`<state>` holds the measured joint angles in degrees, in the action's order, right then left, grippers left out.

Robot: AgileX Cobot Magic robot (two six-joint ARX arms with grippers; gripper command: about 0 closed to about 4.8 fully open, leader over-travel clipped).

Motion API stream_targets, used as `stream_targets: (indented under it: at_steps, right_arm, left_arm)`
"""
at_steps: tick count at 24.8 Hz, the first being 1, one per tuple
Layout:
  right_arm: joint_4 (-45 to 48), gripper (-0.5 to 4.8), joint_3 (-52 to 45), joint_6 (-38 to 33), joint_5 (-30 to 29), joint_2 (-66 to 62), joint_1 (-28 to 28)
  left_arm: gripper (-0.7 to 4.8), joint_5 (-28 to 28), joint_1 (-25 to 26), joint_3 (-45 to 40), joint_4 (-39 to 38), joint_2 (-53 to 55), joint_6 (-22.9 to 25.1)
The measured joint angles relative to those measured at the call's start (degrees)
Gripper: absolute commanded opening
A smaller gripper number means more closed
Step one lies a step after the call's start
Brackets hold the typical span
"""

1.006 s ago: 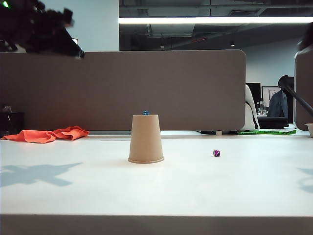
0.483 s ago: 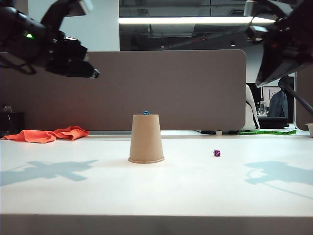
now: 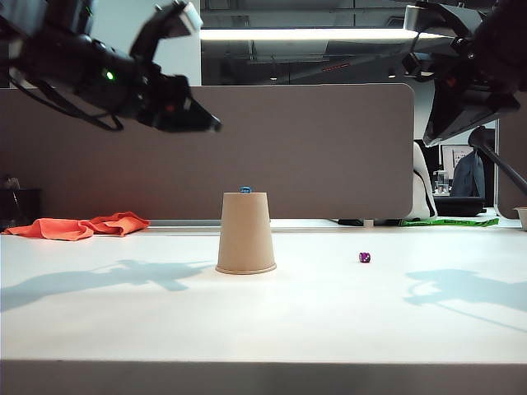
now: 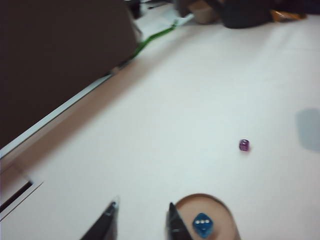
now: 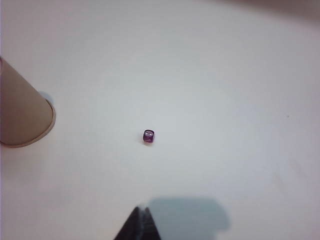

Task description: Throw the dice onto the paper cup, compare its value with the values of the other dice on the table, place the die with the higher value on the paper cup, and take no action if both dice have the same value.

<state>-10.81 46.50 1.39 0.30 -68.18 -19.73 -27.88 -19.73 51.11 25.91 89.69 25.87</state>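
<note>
Resting on the upturned base of the tan paper cup [image 3: 245, 233], the tiny bright blue die [image 4: 202, 225] shows three pips; the dark purple die [image 5: 148, 136] on the white table [image 3: 263, 321] seems to show two. My left gripper [image 4: 141, 222] hovers above the cup, part open, empty. My right gripper [image 5: 139, 222], high above the purple die, looks closed, holding nothing. If the blue die is higher, nothing remains.
</note>
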Motion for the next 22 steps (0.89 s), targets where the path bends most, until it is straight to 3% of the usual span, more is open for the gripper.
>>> stream_targets:
  at_steps: [9, 13, 22]
  right_arm:
    - [0.28, 0.00, 0.02, 0.00, 0.04, -0.02, 0.00]
    - [0.28, 0.00, 0.00, 0.00, 0.02, -0.04, 0.00]
    - [0.31, 0.00, 0.00, 0.00, 0.02, -0.04, 0.00]
  left_arm:
    - [0.95, -4.92, 0.04, 1.22, -0.94, 3.78, 5.92]
    - [1.40, -8.52, 0.02, 1.25, -1.31, 4.70, 8.68]
    - [1.39, -10.34, 0.02, 1.36, -1.20, 8.68, 9.40]
